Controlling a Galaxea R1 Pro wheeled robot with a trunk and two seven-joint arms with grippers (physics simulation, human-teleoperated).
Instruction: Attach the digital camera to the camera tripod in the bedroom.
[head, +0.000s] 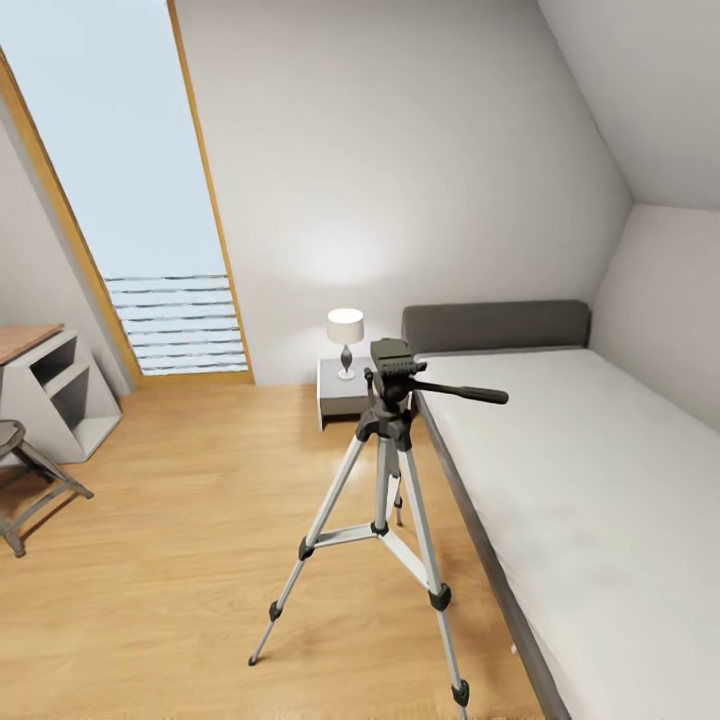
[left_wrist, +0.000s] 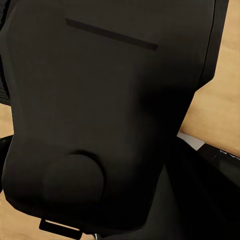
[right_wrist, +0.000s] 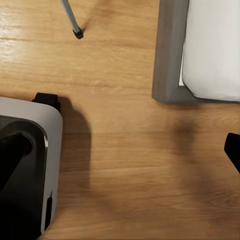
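Camera tripod stands just left of the bed; lamp beyond; both grippers' jaw state cannot be told.

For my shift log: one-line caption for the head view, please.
Tripod stands on wood floor beside the bed, its head bare; lamp on nightstand behind.

Light wood floor bears the camera tripod beside the bed.
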